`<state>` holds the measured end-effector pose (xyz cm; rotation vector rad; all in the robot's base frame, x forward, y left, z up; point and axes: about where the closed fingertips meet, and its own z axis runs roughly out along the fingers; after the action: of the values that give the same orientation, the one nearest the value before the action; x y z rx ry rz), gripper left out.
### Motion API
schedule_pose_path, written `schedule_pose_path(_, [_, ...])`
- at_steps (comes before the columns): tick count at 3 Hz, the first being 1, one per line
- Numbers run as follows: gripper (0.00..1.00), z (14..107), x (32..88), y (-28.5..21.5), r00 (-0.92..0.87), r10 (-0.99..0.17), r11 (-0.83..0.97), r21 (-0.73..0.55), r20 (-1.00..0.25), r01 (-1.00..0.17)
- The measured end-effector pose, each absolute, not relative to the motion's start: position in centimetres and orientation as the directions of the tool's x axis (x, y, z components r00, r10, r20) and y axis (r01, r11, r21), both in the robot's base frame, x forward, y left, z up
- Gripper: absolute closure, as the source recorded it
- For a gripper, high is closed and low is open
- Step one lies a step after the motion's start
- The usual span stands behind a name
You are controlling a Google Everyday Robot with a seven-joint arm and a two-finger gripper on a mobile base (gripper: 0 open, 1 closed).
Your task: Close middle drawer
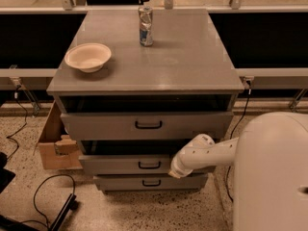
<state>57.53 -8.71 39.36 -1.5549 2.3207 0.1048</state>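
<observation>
The middle drawer [120, 164] is the second of three grey drawers in the cabinet. It has a low flat front with a small black loop handle [149, 164]. It stands out a little, with a dark gap above its front. My white arm reaches in from the right, and my gripper [177, 171] is at the right part of the middle drawer's front, against or very close to it. The top drawer [106, 125] above and the lowest drawer [120, 182] below also show.
A cream bowl [88, 57] and a can [146, 25] stand on the cabinet top [183, 61]. A cardboard box [53, 146] sits on the floor at the cabinet's left. Black cables [43, 196] lie on the floor at the lower left. My white body [274, 177] fills the lower right.
</observation>
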Motion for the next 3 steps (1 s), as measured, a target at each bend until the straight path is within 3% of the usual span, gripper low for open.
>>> schedule_pose_path(1, [0.12,39.25,57.45,-8.65,-0.34,-0.884,0.396,-0.126,-0.322,-0.91])
schedule_pose_path(2, [0.0,39.15,57.38,-8.6,-0.34,-0.884,0.395,-0.125,-0.321,-0.91])
schedule_pose_path(3, [0.0,39.15,57.38,-8.6,-0.34,-0.884,0.395,-0.125,-0.321,-0.91])
